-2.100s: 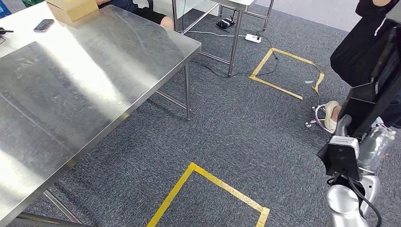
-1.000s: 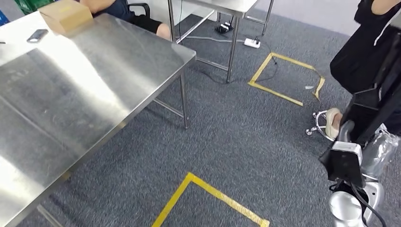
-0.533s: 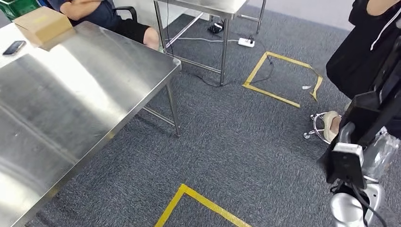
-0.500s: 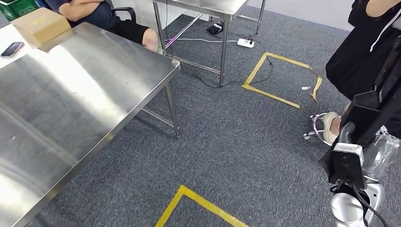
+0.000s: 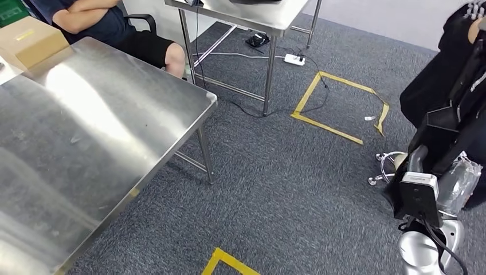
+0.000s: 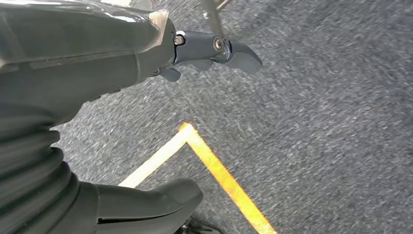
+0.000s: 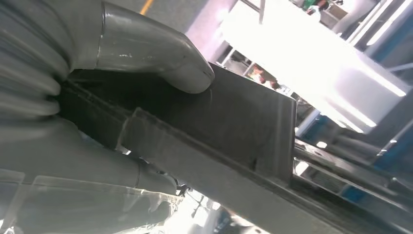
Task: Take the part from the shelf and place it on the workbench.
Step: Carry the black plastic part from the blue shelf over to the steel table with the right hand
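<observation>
A: Where is the part (image 7: 229, 126) held?

B: It is gripped in the right hand (image 7: 97, 97). In the right wrist view the thumb (image 7: 160, 53) is pressed on its flat dark face, and the other fingers (image 7: 97, 170) are wrapped beneath it. In the head view the same dark angled piece is seen standing up from that hand at the right edge, with a crumpled clear bag (image 5: 458, 183) just beside it.

A: And the left hand (image 6: 146, 58)?

B: Nothing is held in it. It is hung over the carpet, its fingers loosely extended and apart, above a strip of yellow tape (image 6: 219, 170).

A: Which step is judged to be in hand?

B: The carry to the bench (image 5: 97, 137). The part is off the shelf and not yet set down; the steel top lies to the left, well apart from the right hand.

A: How should it be done well?

B: The grip should be kept firm, since the part is long and stands well above the hand, so it could lever loose. The body should be squared to the bench before the arm is reached out. Room should be left for the person seated (image 5: 109, 28) behind the far edge and the person sitting (image 5: 441, 86) near the right arm. The part should be lowered onto bare steel, away from the box (image 5: 28, 40), and released only once it is resting flat.
</observation>
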### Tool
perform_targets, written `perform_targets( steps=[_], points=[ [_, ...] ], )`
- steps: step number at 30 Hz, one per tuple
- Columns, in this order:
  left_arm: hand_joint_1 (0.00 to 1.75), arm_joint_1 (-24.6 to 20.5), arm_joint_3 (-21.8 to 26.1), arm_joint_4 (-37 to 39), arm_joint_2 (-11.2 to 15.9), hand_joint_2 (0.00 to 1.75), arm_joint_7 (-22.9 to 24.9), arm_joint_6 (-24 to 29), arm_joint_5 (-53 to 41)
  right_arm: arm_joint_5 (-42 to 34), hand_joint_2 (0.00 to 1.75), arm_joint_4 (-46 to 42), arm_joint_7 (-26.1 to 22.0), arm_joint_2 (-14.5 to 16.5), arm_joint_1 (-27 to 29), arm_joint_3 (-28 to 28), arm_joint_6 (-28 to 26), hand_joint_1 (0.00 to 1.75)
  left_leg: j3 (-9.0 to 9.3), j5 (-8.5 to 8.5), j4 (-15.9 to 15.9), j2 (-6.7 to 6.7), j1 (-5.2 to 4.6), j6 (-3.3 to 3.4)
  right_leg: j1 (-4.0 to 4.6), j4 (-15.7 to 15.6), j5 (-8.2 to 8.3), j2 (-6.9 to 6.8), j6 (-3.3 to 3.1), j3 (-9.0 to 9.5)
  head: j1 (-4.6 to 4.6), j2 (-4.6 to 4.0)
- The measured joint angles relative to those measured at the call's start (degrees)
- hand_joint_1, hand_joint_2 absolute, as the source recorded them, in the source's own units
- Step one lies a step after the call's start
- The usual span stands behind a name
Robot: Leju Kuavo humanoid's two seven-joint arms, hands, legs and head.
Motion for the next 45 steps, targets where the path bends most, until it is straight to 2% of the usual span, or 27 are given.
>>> perform_targets(
  steps=[2,3,4,6,7,9,11,14,16,18,20,22,23,25,26,27,28,30,32,33,35,37,38,39,41,43,45],
  points=[
    [0.0,0.0,0.1,0.0,0.0,1.75,0.1,0.1,0.0,-0.5,1.75,0.2,0.0,-0.2,-0.1,0.0,0.4,1.75,1.15,-1.06,-0.2,-0.22,0.0,0.26,0.04,7.6,-0.57,0.0,0.42,-6.54,-0.03,0.0],
    [0.0,0.0,0.2,0.1,-0.1,1.75,0.1,0.1,0.0,-0.9,1.75,0.4,0.1,-0.3,-0.1,0.0,0.9,1.75,1.86,-1.7,-0.2,-0.39,0.02,0.24,0.05,8.9,0.46,0.0,0.91,-8.78,-0.02,0.0],
    [0.0,0.1,0.3,0.1,-0.2,1.75,0.1,0.1,0.0,-1.4,1.75,0.5,0.3,-0.5,-0.1,0.1,1.5,1.75,2.76,-2.4,-0.2,-0.58,0.06,0.16,0.05,7.8,2.65,-0.01,1.57,-9.9,-0.03,0.0],
    [0.0,0.1,0.5,0.1,-0.3,1.75,0.1,0.0,0.0,-2.0,1.75,0.7,0.6,-0.8,-0.2,0.3,2.9,1.75,4.4,-3.8,-0.2,-0.93,0.12,-0.17,0.05,0.6,8.87,-0.06,2.79,-9.49,0.06,0.0],
    [0.0,0.1,0.5,0.2,-0.3,1.75,0.1,0.0,-0.1,-2.2,1.75,0.8,0.7,-1.0,-0.3,0.4,3.4,1.75,5.07,-4.56,-0.1,-1.12,0.01,-0.44,0.14,-3.1,11.44,-0.1,2.87,-8.74,0.14,0.0],
    [0.0,0.1,0.6,0.2,-0.3,1.75,0.0,-0.1,-0.2,-1.7,1.75,0.9,1.3,-1.3,-0.5,0.6,4.8,1.75,5.65,-5.67,0.1,-1.41,-0.32,-0.36,0.12,-6.7,13.7,-0.17,1.7,-7.8,0.14,0.0],
    [0.0,0.1,0.7,0.2,-0.2,1.75,-0.1,-0.3,-0.3,0.0,1.75,1.0,2.5,-1.7,-0.7,1.1,6.9,1.75,5.97,-6.01,0.0,-1.43,-0.45,0.22,0.14,-6.9,13.62,-0.12,0.6,-7.56,-0.03,0.0],
    [0.0,0.2,0.7,0.2,-0.1,1.75,-0.2,-0.5,-0.7,3.6,1.75,1.2,4.2,-2.2,-1.1,2.3,8.9,1.75,6.4,-5.88,-0.8,-1.27,-0.49,0.5,0.09,-7.5,13.62,-0.01,0.42,-7.31,-0.13,0.0],
    [0.0,0.2,0.7,0.2,-0.1,1.75,-0.2,-0.5,-0.9,5.7,1.75,1.6,5.2,-2.3,-1.5,3.2,9.4,1.75,8.18,-4.67,-3.7,-1.1,-0.12,0.97,0.06,-8.0,13.66,-0.13,0.44,-7.01,-0.14,0.0],
    [0.0,0.2,0.7,0.2,-0.1,1.75,-0.2,-0.6,-1.0,6.8,1.75,1.9,6.0,-2.5,-2.3,4.1,9.7,1.75,10.19,-3.39,-6.6,-0.9,0.45,1.24,0.28,-5.0,12.42,-0.26,0.34,-8.4,-0.01,0.0],
    [0.0,0.2,0.8,0.2,-0.2,1.75,-0.2,-0.8,-1.0,7.4,1.75,2.4,6.6,-2.6,-2.9,4.9,10.1,1.75,10.89,-3.37,-7.3,-0.97,0.78,0.94,-0.08,1.6,10.19,-0.27,0.55,-11.72,0.11,0.0],
    [0.0,0.2,0.8,0.2,-0.2,1.75,-0.2,-1.0,-1.0,7.6,1.75,2.9,7.0,-2.6,-2.9,5.5,10.2,1.75,11.32,-3.92,-7.1,-1.44,1.36,0.1,-0.96,4.8,9.8,-0.29,1.68,-13.54,0.11,0.0],
    [0.0,0.2,0.8,0.2,-0.3,1.75,-0.2,-1.1,-1.0,7.7,1.75,3.0,7.1,-2.6,-2.9,5.9,10.3,1.75,11.54,-4.35,-6.8,-1.85,1.79,-0.55,-1.5,3.2,10.89,-0.28,2.66,-12.83,0.1,0.0],
    [0.0,0.2,0.9,0.2,-0.3,1.75,-0.2,-1.2,-1.0,7.8,1.75,3.3,7.3,-2.7,-2.9,6.4,10.3,1.75,11.34,-5.82,-5.3,-2.76,2.61,-2.38,-2.65,-3.1,13.27,0.62,4.83,-9.49,0.23,0.0],
    [0.0,0.1,0.9,0.2,-0.2,1.75,-0.2,-1.2,-1.0,7.9,1.75,3.4,7.4,-2.7,-2.9,6.7,10.3,1.75,10.86,-6.74,-4.1,-3.21,2.91,-3.32,-3.0,-5.4,13.58,1.33,5.1,-8.18,0.41,0.0],
    [0.0,0.0,0.9,0.2,-0.2,1.75,-0.2,-1.3,-1.0,7.9,1.75,3.5,7.6,-2.8,-2.8,7.0,10.4,1.75,10.27,-7.47,-3.1,-3.56,3.04,-4.02,-3.17,-6.3,13.22,1.85,4.7,-7.57,0.46,0.0],
    [0.0,0.1,0.9,0.2,-0.1,1.75,-0.2,-1.3,-1.0,8.0,1.75,3.6,7.7,-2.8,-2.7,7.3,10.4,1.75,9.68,-7.85,-2.5,-3.89,3.07,-4.47,-3.04,-5.8,12.4,2.12,3.85,-7.62,0.37,0.0],
    [0.0,0.2,0.9,0.2,-0.2,1.75,-0.3,-1.5,-1.0,8.2,1.75,3.6,7.9,-2.9,-2.5,7.7,10.5,1.75,9.31,-8.01,-2.2,-4.34,3.25,-4.83,-2.82,-5.1,11.82,1.24,2.14,-7.84,-0.11,0.0],
    [0.0,0.2,0.9,0.2,-0.2,1.75,-0.3,-1.8,-1.1,8.2,1.75,3.7,8.0,-3.0,-2.4,7.9,10.5,1.75,8.24,-8.98,-0.2,-2.96,3.36,-4.95,-2.54,-5.0,11.47,0.36,1.22,-7.69,-0.46,0.0],
    [0.0,0.1,0.9,0.2,-0.2,1.75,-0.3,-1.9,-1.1,8.2,1.75,3.7,8.0,-3.0,-2.4,8.1,10.5,1.75,6.75,-10.14,2.5,-1.87,3.32,-4.91,-2.37,-5.1,11.35,-0.15,0.86,-7.54,-0.62,0.0],
    [0.0,-0.1,0.9,0.2,-0.2,1.75,-0.3,-2.1,-1.2,8.3,1.75,3.7,8.0,-3.2,-2.4,8.2,10.5,1.75,1.86,-12.9,10.4,-0.11,2.96,-4.54,-1.81,-5.1,11.1,-1.27,0.38,-7.38,-0.79,0.0],
    [0.0,0.0,0.9,0.2,-0.2,1.75,-0.4,-2.2,-1.2,8.3,1.75,3.7,8.0,-3.2,-2.4,8.4,10.5,1.75,-1.88,-13.27,15.2,0.25,2.52,-3.87,-1.15,-5.1,10.85,-2.38,-0.14,-7.23,-0.8,0.0],
    [0.0,0.0,0.9,0.2,-0.2,1.75,-0.4,-2.2,-1.2,8.3,1.75,3.7,8.0,-3.2,-2.4,8.4,10.5,1.75,-2.14,-11.84,14.4,0.36,2.23,-3.35,-0.84,-5.1,10.74,-2.89,-0.38,-7.07,-0.81,0.0],
    [0.0,0.0,0.9,0.2,-0.2,1.75,-0.4,-2.2,-1.2,8.3,1.75,3.7,8.0,-3.2,-2.4,8.4,10.5,1.75,-1.3,-9.59,11.7,0.69,1.84,-2.69,-0.57,-5.1,10.62,-3.43,-0.6,-6.81,-0.8,0.0],
    [0.0,-0.1,0.9,0.2,-0.1,1.75,-0.4,-2.2,-1.2,8.3,1.75,3.7,8.0,-3.2,-2.4,8.4,10.5,1.75,1.47,-5.88,4.9,3.04,0.8,-1.24,-0.09,-5.2,10.41,-4.43,-0.85,-6.29,-0.75,0.0],
    [0.0,-0.3,0.9,0.2,-0.1,1.75,-0.5,-2.2,-1.3,8.3,1.75,3.7,8.1,-3.3,-2.4,8.5,10.5,1.75,2.63,-5.01,1.7,4.68,-0.05,-0.63,0.17,-5.4,10.33,-5.41,-0.79,-6.05,-0.73,0.0],
    [0.0,-0.3,0.9,0.2,0.0,1.75,-0.5,-2.2,-1.3,8.3,1.75,3.7,8.1,-3.4,-2.4,8.6,10.5,1.75,2.55,-4.79,1.1,3.66,-0.36,-0.61,0.23,-5.7,10.4,-6.56,-0.41,-5.71,-0.77,0.0]
  ],
)
